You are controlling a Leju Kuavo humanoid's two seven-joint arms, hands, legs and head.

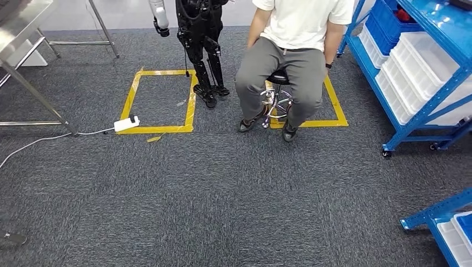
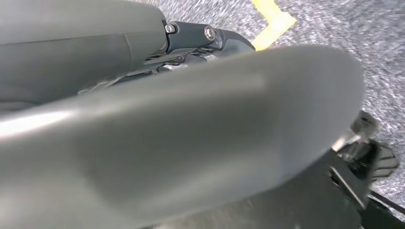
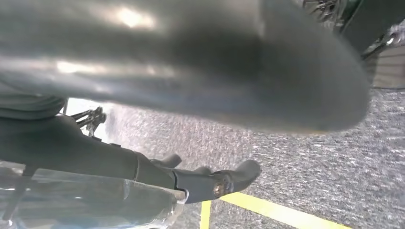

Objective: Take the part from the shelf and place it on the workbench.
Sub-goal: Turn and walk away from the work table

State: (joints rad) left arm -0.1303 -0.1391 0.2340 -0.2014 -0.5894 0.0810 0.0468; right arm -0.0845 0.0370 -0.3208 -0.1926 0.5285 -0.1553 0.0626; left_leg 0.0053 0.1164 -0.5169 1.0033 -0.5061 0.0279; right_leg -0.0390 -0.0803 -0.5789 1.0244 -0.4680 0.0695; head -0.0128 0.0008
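Observation:
A blue shelf [image 1: 413, 119] with blue and white bins stands at the right in the head view. Something red [image 1: 402, 14] lies in one blue bin on it; I cannot tell whether it is the part. The steel workbench [image 1: 22, 25] is at the far left. In the left wrist view my left hand [image 2: 191, 143] hangs over the carpet, its thick grey thumb across the picture and its dark fingers [image 2: 205, 37] stretched out, holding nothing. In the right wrist view my right hand [image 3: 191, 67] hangs likewise, its dark fingers [image 3: 224, 180] spread and empty.
A person [image 1: 300, 33] sits on a stool [image 1: 276, 100] straight ahead, beside a standing black robot [image 1: 203, 50]. Yellow tape squares [image 1: 161, 129] mark the grey carpet. A white power strip [image 1: 127, 123] with a cable lies on the floor at the left. Another blue shelf [image 1: 439, 214] pokes in at the lower right.

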